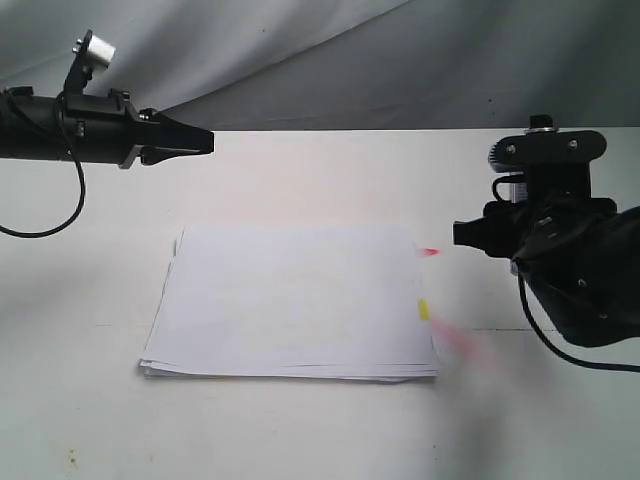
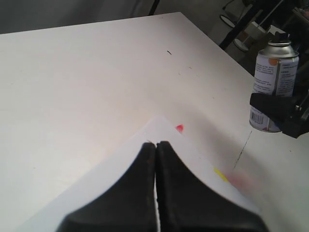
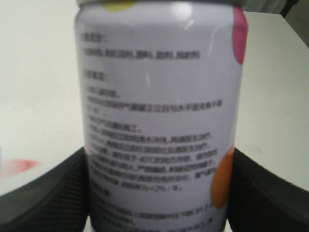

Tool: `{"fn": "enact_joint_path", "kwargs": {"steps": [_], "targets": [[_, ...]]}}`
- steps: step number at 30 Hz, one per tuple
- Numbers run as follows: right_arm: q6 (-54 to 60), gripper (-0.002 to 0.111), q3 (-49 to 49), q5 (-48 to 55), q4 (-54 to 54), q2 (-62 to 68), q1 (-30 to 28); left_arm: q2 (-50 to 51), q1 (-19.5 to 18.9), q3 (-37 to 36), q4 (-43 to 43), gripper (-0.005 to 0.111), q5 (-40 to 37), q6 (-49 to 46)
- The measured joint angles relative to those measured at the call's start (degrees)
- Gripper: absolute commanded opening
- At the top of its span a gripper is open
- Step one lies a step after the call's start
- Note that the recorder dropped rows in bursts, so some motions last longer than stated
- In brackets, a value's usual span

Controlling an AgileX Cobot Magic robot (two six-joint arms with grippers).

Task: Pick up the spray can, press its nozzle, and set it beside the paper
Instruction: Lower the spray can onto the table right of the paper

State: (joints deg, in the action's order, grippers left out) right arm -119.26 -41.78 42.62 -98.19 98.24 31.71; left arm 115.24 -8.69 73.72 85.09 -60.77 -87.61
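Where the right hand (image 3: pixel 159 193) grips, the spray can (image 3: pixel 159 111) stands upright.

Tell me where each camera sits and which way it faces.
Exterior view: off the arms, facing across the paper toward a grey backdrop; left claw and right arm show.
Left wrist view: on the left arm, looking past its shut claw and the paper's corner to the spray can.
Right wrist view: on the right arm, close on the can's label inside the right claw.
Both wrist views show the can.
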Motion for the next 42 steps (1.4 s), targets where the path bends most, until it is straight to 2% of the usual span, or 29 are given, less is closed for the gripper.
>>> {"fn": "enact_joint_path", "kwargs": {"steps": [6, 14, 19, 22, 23, 27, 29, 33, 35, 37, 42], "targets": [[1.53, 0.0, -2.95, -0.99, 0.2, -1.98, 0.0, 0.0, 0.0, 0.0, 0.0, 0.0, 0.0, 0.0], [10.19, 0.0, -8.46, -2.39, 0.2, -3.66, -0.23, 0.0, 0.0, 0.0, 0.0, 0.0, 0.0, 0.0], [19.75, 0.0, -13.88, -9.85, 6.01, -3.86, -2.46, 0.0, 0.0, 0.0, 0.0, 0.0, 0.0, 0.0], [29.31, 0.0, -15.84, -17.62, 13.04, -3.86, -5.29, 0.0, 0.0, 0.0, 0.0, 0.0, 0.0, 0.0], [37.52, 0.0, -16.48, -24.19, 19.33, -3.86, -7.73, 0.0, 0.0, 0.0, 0.0, 0.0, 0.0, 0.0], [59.53, 0.0, -15.91, -37.65, 37.81, -3.86, -12.29, 0.0, 0.0, 0.0, 0.0, 0.0, 0.0, 0.0], [78.79, 0.0, -12.73, -47.74, 56.05, -3.86, -15.14, 0.0, 0.0, 0.0, 0.0, 0.0, 0.0, 0.0], [103.86, 0.0, -0.85, -64.06, 77.82, -3.76, -16.01, 0.0, 0.0, 0.0, 0.0, 0.0, 0.0, 0.0], [112.71, 0.0, 4.47, -72.39, 87.85, -2.24, -16.01, 0.0, 0.0, 0.0, 0.0, 0.0, 0.0, 0.0], [117.8, 0.0, 8.01, -78.38, 94.03, -0.29, -16.01, 0.0, 0.0, 0.0, 0.0, 0.0, 0.0, 0.0], [120.19, 0.0, 10.61, -85.6, 98.19, 4.91, -16.01, 0.0, 0.0, 0.0, 0.0, 0.0, 0.0, 0.0]]}}
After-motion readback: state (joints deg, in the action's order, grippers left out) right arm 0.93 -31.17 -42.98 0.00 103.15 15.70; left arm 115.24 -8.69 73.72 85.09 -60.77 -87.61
